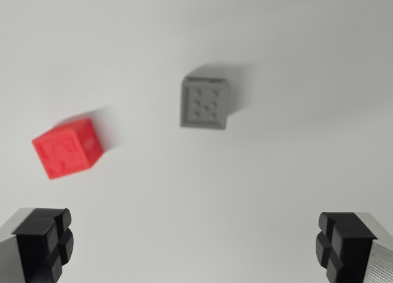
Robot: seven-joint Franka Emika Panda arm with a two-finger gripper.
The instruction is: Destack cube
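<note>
now hand (196,246) spread, empty; red cube (66,147) and grey cube (204,103) apart, beyond fingertips.

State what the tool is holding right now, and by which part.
Nothing. The tool is open, with bare surface between its fingers; the red plastic cube and the grey plastic cube lie apart on the white table.

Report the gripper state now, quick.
Gripper: open, fingers wide apart, holding nothing. The red cube and grey cube sit apart on the table, both clear of the fingers.
</note>
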